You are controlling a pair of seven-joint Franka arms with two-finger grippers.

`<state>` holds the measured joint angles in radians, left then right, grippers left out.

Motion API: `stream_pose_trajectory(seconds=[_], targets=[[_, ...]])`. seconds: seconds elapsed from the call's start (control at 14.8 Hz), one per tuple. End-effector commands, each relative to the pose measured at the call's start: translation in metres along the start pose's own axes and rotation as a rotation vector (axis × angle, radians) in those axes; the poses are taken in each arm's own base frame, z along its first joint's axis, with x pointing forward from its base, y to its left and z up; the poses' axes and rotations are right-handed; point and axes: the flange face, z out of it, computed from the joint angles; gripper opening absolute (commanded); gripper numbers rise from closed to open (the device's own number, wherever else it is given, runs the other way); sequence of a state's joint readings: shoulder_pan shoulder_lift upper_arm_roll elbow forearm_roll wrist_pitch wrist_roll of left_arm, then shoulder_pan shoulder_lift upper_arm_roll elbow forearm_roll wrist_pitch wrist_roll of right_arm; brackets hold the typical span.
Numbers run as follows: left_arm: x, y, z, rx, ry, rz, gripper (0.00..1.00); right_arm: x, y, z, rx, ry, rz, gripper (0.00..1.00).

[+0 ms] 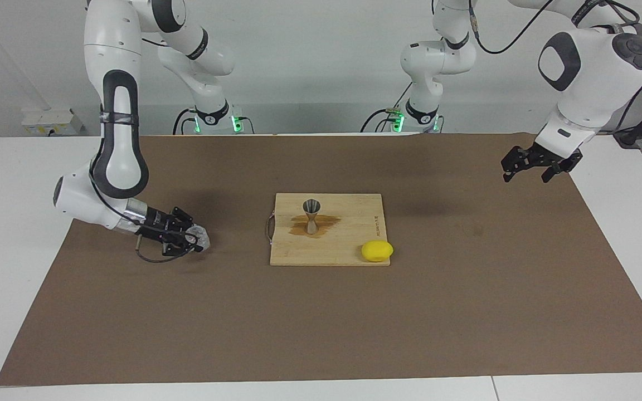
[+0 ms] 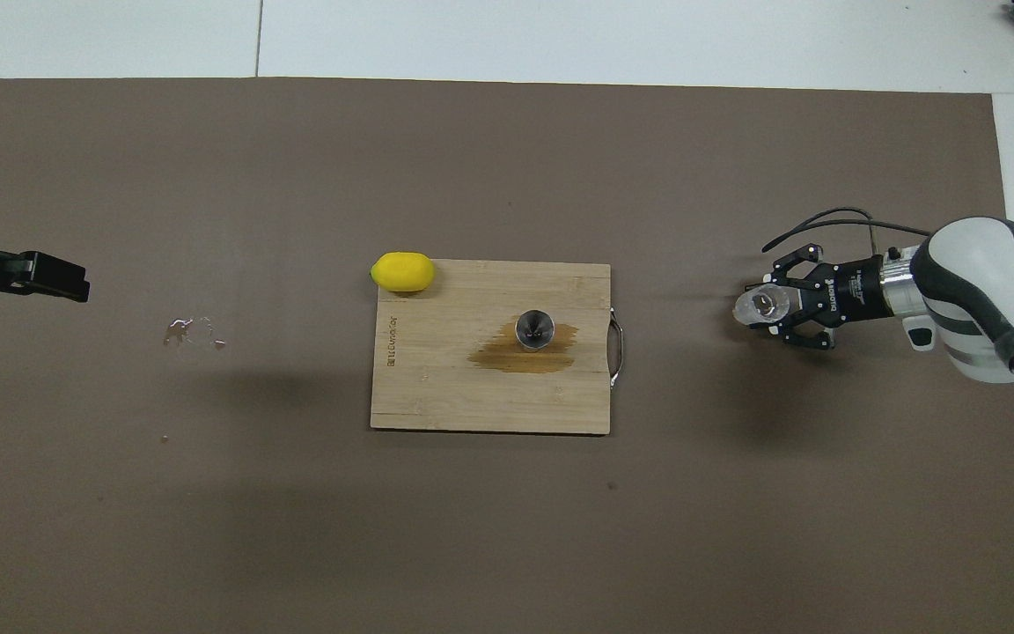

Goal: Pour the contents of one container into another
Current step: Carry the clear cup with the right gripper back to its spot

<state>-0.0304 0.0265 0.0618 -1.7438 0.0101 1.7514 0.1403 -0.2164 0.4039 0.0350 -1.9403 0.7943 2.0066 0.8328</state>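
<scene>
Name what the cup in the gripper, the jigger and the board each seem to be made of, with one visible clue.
Cup: looks like clear glass; the mat shows through it.
Jigger: apparently metal, silvery with a dull shine.
Board: probably bamboo or wood, pale with straight grain and a dark wet stain.

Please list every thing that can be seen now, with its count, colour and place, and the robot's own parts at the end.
mat: 1, brown, covers the table.
cutting board: 1, wooden, mid-mat.
jigger: 1, silvery, upright on the board's wet stain.
lemon: 1, yellow, at the board's corner.
droplets: few, clear, toward the left arm's end.
glass cup: 1, clear, in the right gripper.
right gripper: 1, black, low over the mat.
left gripper: 1, black, jaws open, waiting.
</scene>
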Motion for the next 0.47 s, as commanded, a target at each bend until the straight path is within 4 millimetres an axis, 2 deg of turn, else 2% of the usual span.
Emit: stream_pose_trajectory(seconds=[0.0, 0.07, 0.14, 0.2, 0.41], targets=[[0.000, 0.000, -0.002, -0.001, -0.001, -0.014, 1.00, 0.003, 0.002, -0.005, 0.020, -0.032, -0.053, 0.37], [0.000, 0.000, -0.002, -0.001, 0.002, -0.014, 1.00, 0.004, 0.003, -0.006, 0.022, -0.031, -0.068, 0.52], [0.001, 0.000, -0.002, -0.001, 0.002, -0.014, 1.00, 0.010, 0.007, -0.006, 0.029, -0.022, -0.061, 0.96], [0.001, 0.000, -0.001, -0.001, 0.001, -0.014, 1.00, 0.013, 0.009, -0.007, 0.031, -0.021, -0.054, 1.00], [0.001, 0.001, -0.001, -0.001, -0.001, -0.012, 1.00, 0.024, 0.017, -0.020, 0.043, -0.019, -0.033, 1.00]])
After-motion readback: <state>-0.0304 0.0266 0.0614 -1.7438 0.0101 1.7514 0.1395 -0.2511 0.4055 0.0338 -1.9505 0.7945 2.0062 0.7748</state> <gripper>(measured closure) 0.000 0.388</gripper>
